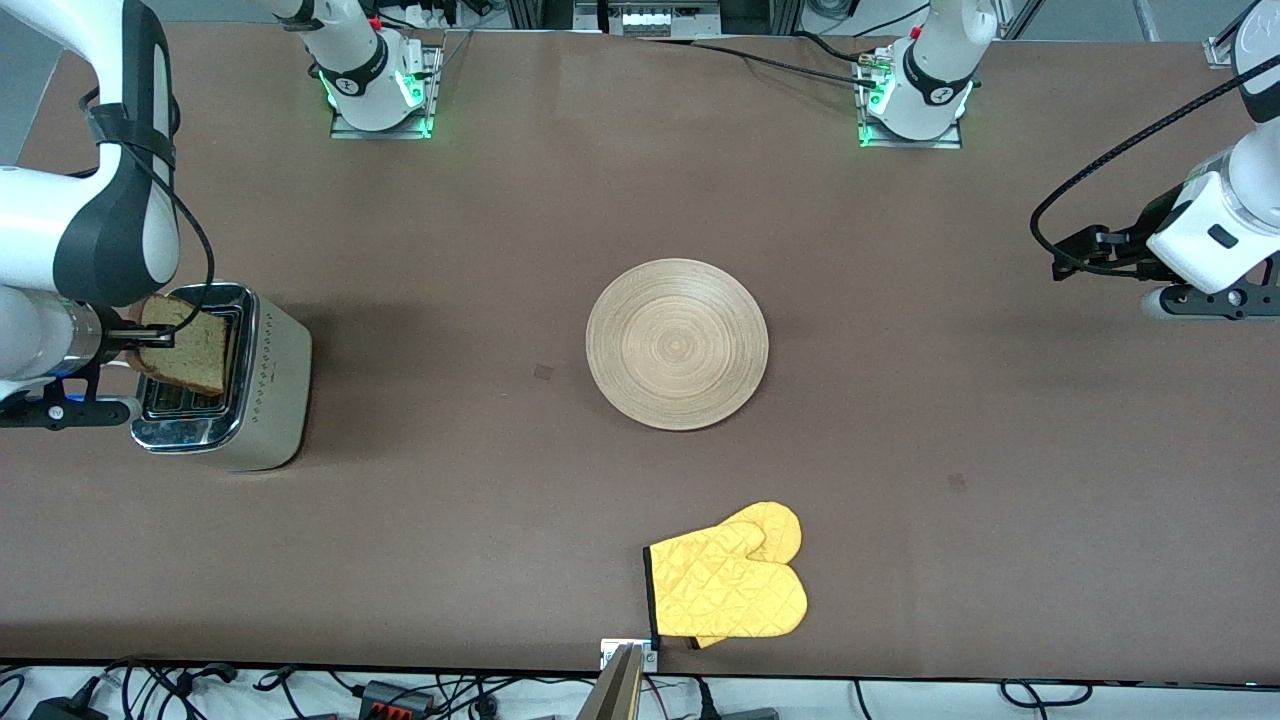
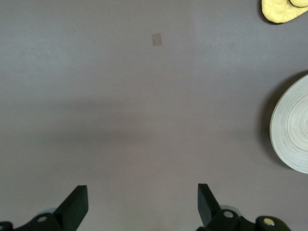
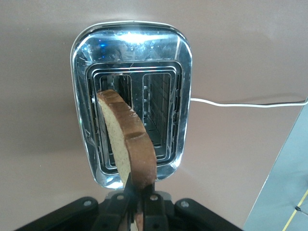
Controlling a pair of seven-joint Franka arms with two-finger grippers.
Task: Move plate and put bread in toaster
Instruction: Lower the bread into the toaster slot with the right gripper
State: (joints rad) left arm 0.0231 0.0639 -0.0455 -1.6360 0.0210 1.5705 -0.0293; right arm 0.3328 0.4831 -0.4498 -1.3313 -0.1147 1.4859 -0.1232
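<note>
The toaster stands at the right arm's end of the table, its chrome top showing two open slots. My right gripper is over it, shut on the bread, a tan slice with a brown crust. In the right wrist view the bread stands on edge in my right gripper, lined up over one slot. I cannot tell whether its lower edge is inside. The round wooden plate lies flat mid-table. My left gripper hangs open over bare table at the left arm's end, nothing between its fingers.
A yellow oven mitt lies near the table's front edge, nearer to the front camera than the plate. The toaster's white cord trails across the table toward its edge. The plate's rim and the mitt show in the left wrist view.
</note>
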